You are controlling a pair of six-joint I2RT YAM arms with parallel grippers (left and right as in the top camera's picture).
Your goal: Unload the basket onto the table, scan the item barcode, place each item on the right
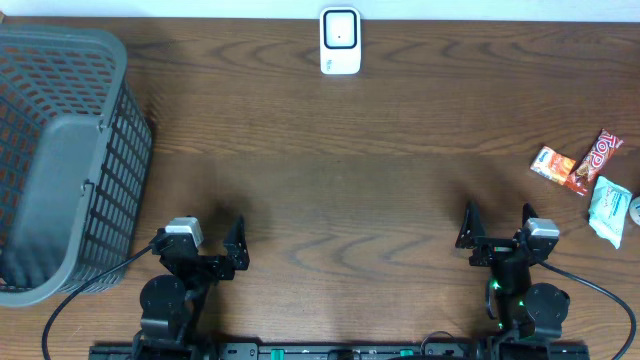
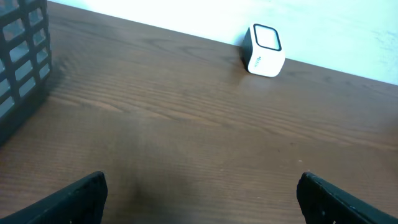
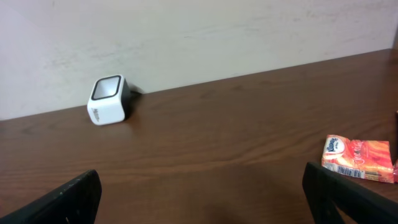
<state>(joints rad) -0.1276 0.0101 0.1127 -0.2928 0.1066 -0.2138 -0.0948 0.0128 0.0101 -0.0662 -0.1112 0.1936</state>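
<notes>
Lying near the right edge of the table (image 1: 340,180), three small items are counted: one orange packet (image 1: 552,162), one red bar (image 1: 595,160) touching it on its right, and one pale packet (image 1: 608,210) just nearer than the bar (a fourth thing at the very edge is cut off and cannot be told). None of them is held or touched by an arm. One white scanner (image 1: 340,41) is set at the far edge, about midway across, well apart from the items. Two grippers are seen at the near edge. The right gripper (image 3: 202,199), the closer one to the items, is spread wide with nothing between its fingers. The left gripper (image 2: 202,202) is likewise spread wide and empty. One grey basket (image 1: 125,190) is placed at the left edge.
</notes>
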